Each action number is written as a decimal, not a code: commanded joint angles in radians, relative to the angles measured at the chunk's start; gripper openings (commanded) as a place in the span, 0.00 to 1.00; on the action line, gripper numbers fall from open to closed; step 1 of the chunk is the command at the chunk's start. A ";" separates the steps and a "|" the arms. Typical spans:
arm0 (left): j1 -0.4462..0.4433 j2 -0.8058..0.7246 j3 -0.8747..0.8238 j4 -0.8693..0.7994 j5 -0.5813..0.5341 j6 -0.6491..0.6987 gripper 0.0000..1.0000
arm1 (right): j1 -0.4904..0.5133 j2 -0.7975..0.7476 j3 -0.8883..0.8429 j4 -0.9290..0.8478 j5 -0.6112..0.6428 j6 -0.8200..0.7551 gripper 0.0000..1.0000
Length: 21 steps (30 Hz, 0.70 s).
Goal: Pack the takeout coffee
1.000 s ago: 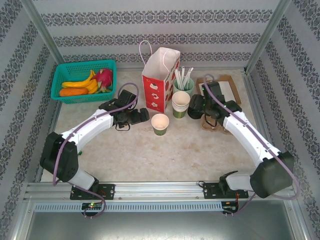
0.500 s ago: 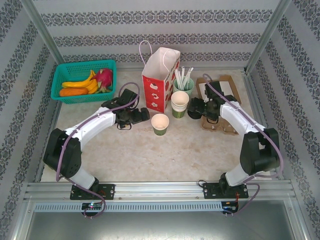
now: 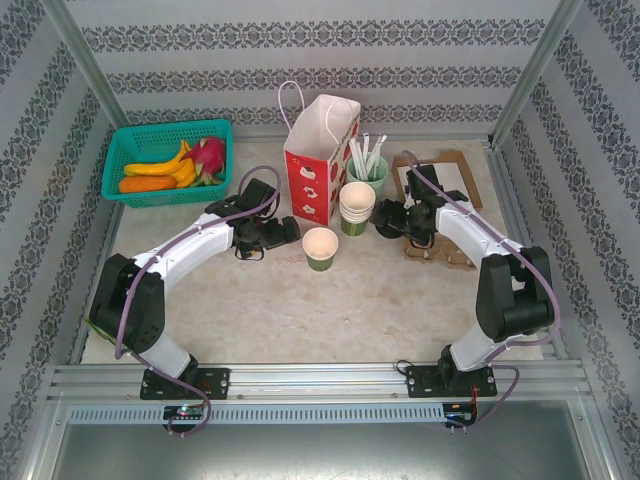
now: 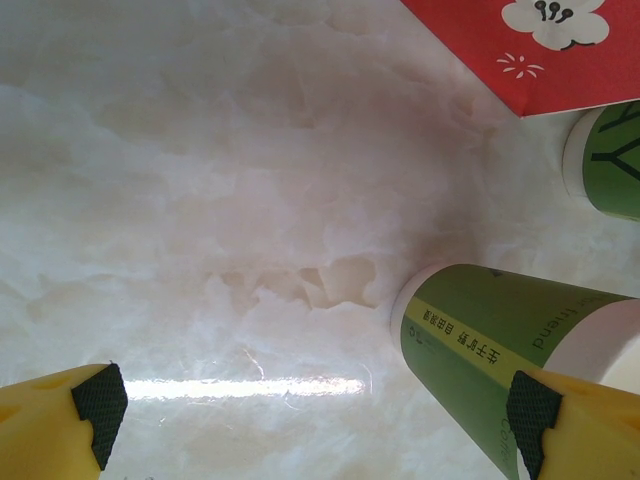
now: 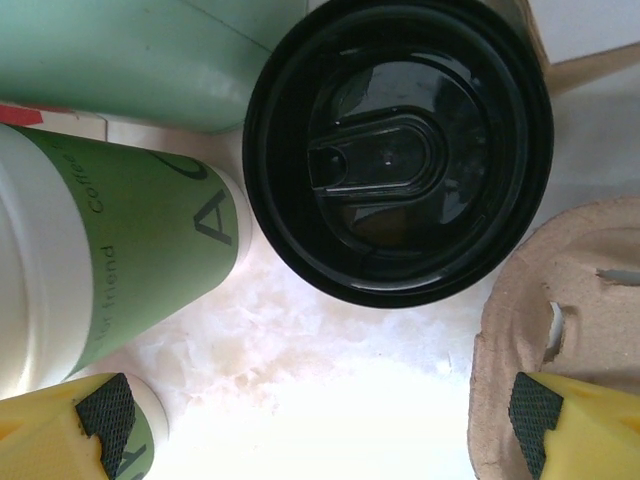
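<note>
Right claw (image 5: 320,430): released, jaws wide, nothing between them. It hangs low over the right part of the desk (image 5: 330,390).

Coffee (image 5: 400,240): upright on the desk, just ahead of the right claw and not yet between the fingers. Cup stack (image 5: 110,250) just to its left, straw cup (image 5: 130,50) just beyond, pulp carrier (image 5: 570,300) just to its right. Tight quarters on three sides.

Left claw (image 4: 315,415): also released, empty, low over the desk near the bag (image 4: 520,50), with a lidless cup (image 4: 490,340) just beside one finger.

Handling, as judged:
- Paper wall is thin and soft, and likely dents under a hard squeeze. Moderate pinch only.
- Black lid (image 5: 372,160) is smooth plastic, probably slippery and only pressed on. A grip on it could pop it off.
- Weight unknown: whether the cup is filled cannot be told. Treat as full and keep it upright.
- Best hold: across the paper body just under the lid rim, fingers on opposite sides, slipped between stack and carrier.
</note>
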 commanded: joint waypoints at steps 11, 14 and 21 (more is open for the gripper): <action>-0.011 0.027 0.030 -0.027 0.018 -0.007 0.99 | -0.014 0.010 -0.056 -0.028 0.096 -0.019 0.98; -0.011 0.029 0.028 -0.027 0.019 -0.007 0.99 | -0.018 0.008 -0.061 -0.042 0.143 -0.027 0.98; -0.011 0.036 0.032 -0.026 0.022 -0.003 0.99 | -0.041 0.015 -0.082 -0.070 0.182 -0.059 0.97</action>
